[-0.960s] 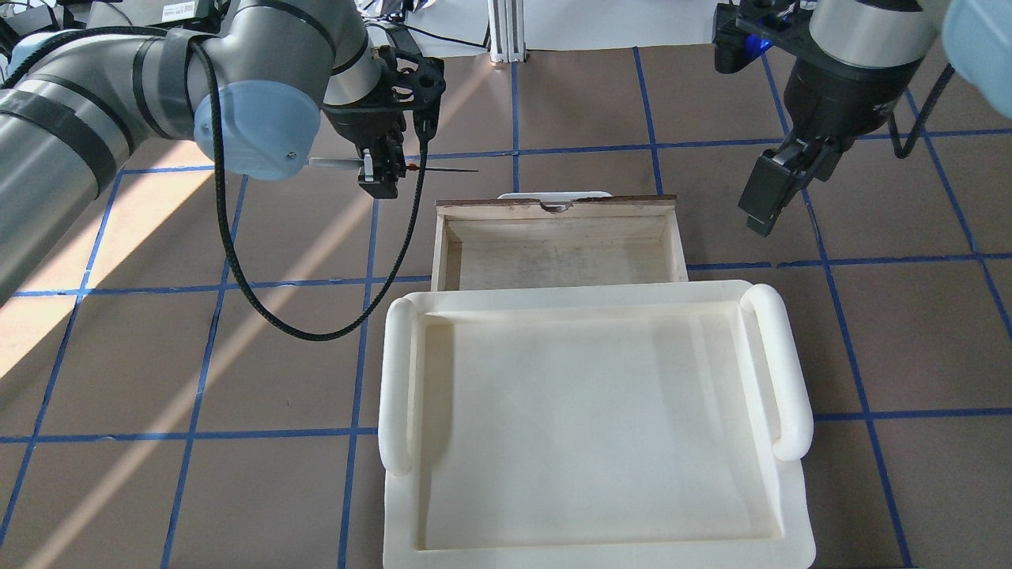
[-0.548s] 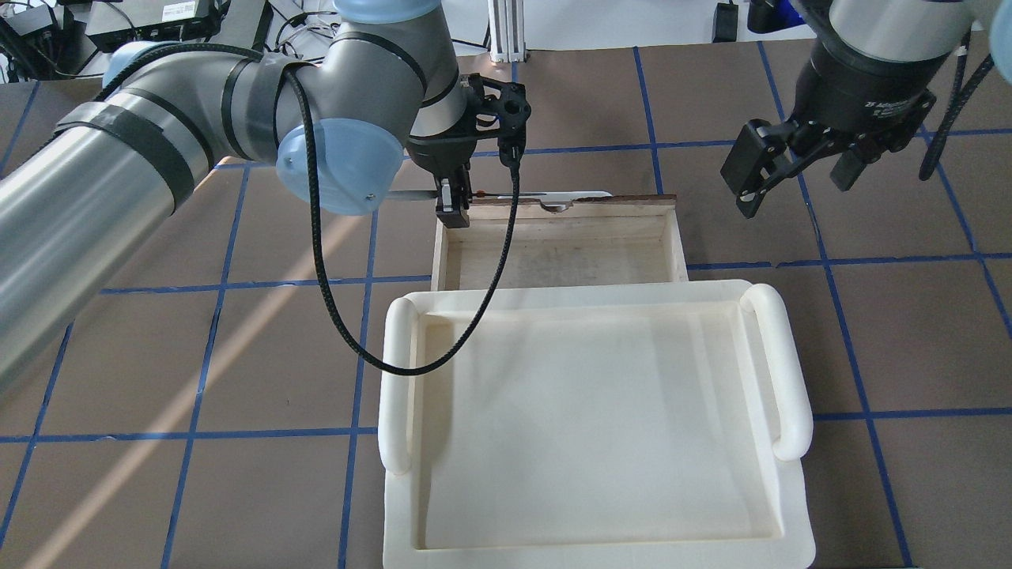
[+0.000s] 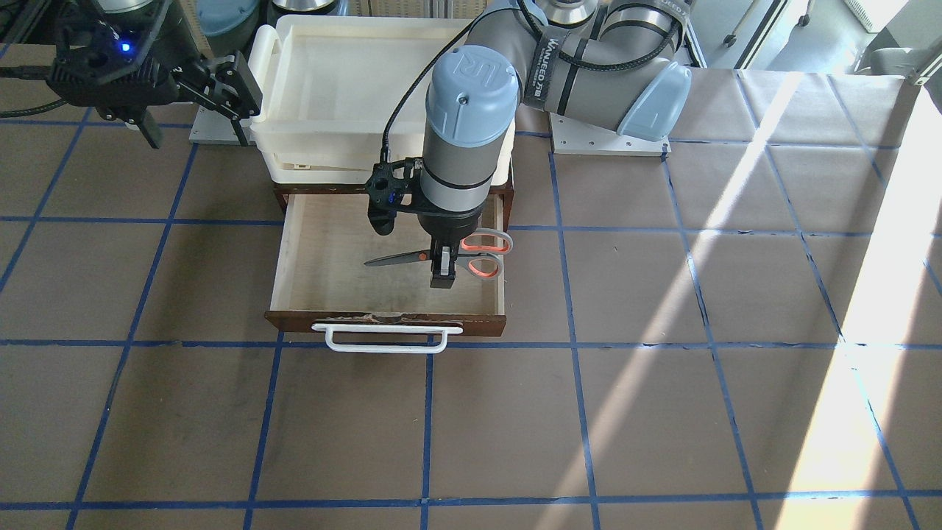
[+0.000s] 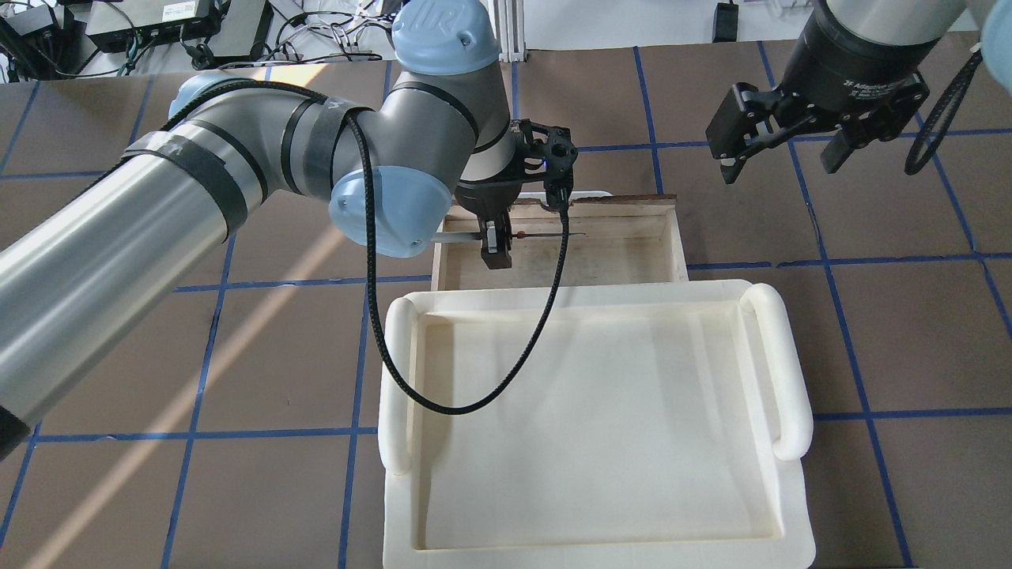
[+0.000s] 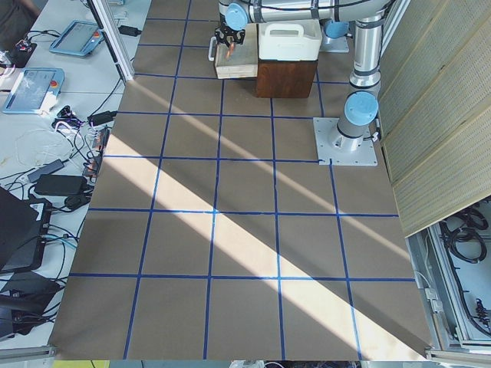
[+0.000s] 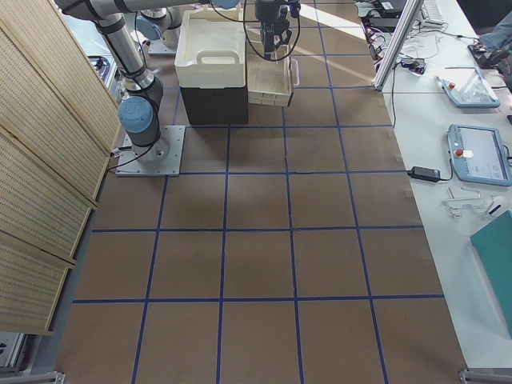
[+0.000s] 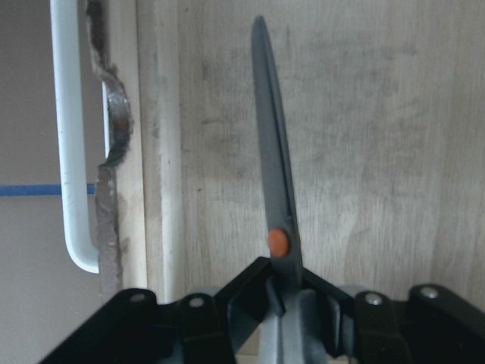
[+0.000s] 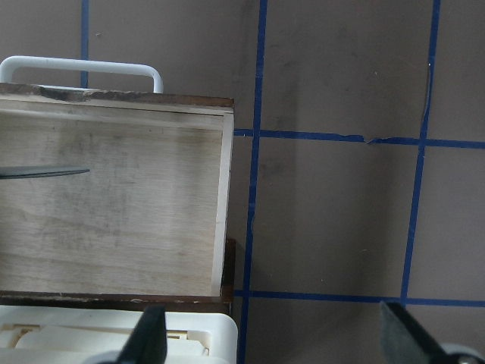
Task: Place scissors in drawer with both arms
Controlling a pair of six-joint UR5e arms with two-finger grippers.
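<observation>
Now scissors [image 3: 401, 258] moved from beside drawer [image 3: 294, 322] to over it, clenched in left tool [image 3: 443, 278]. Right tool [image 4: 781, 154] spread, empty. Drop likely next.

Strong daylight throughout. Pale sun bands slant over the brown table [image 3: 662, 412] well off the outer side of the left gripper [image 3: 444, 271], bleaching to glare at the front-facing view's edge. Under that gripper the drawer [image 3: 324, 272] floor sits in soft, even light. In the left wrist view the scissors [image 7: 271, 174] blur toward the fingers [image 7: 244, 292] — the right gripper [image 8: 276, 345] shows its fingers [image 8: 148, 341] as dark, unfocused shapes.
</observation>
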